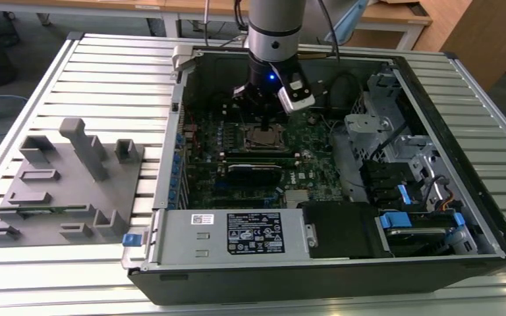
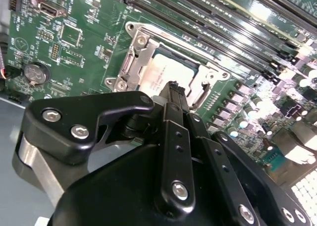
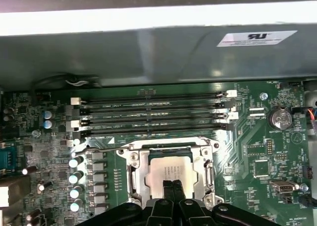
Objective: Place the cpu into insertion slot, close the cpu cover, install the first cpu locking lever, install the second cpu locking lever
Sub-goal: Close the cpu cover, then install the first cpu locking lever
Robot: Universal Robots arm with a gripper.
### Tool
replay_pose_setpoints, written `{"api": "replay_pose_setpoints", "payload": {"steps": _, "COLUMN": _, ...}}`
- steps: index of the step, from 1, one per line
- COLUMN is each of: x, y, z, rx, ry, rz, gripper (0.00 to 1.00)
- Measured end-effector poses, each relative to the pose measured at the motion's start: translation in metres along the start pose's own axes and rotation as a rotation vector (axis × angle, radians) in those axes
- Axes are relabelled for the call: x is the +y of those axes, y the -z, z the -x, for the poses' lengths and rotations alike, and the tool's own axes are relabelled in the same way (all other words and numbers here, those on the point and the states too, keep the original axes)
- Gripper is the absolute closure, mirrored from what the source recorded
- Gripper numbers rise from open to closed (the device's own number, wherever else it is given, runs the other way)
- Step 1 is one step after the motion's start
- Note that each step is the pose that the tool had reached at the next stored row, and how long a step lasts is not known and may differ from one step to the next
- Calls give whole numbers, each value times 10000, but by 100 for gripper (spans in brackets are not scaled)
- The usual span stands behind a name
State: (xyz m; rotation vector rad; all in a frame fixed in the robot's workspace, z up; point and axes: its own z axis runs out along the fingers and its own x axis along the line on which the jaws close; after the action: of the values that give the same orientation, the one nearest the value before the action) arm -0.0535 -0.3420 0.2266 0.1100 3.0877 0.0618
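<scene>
The cpu [image 3: 171, 166], a flat grey metal square, lies in the insertion slot [image 1: 265, 139] on the green board. The silvery cpu cover [image 3: 133, 172] lies flat around it, with the chip showing through its window. In the second wrist view the cpu [image 2: 166, 70] and the cpu cover [image 2: 136, 52] sit just beyond my fingertips. My gripper [image 3: 172, 183] hangs right over the chip's near edge with its two black fingers pressed together and nothing held. A thin wire lever [image 3: 101, 149] runs along one side of the socket. From the exterior view my gripper [image 1: 265, 126] points straight down at the socket.
Long black memory slots [image 3: 153, 112] run beside the socket, and a row of capacitors [image 3: 77, 184] stands nearby. The open case's metal wall [image 3: 158, 57] rises behind the board. A power supply box [image 1: 235, 234] and drive bays [image 1: 411, 191] fill the case. A grey fixture [image 1: 60, 184] sits on the slatted table.
</scene>
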Motion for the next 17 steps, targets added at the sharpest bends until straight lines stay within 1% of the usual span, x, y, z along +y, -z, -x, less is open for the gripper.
{"api": "replay_pose_setpoints", "payload": {"steps": 17, "x": 2, "y": 12, "z": 5, "rx": -1, "ry": 0, "rz": -3, "gripper": 89}}
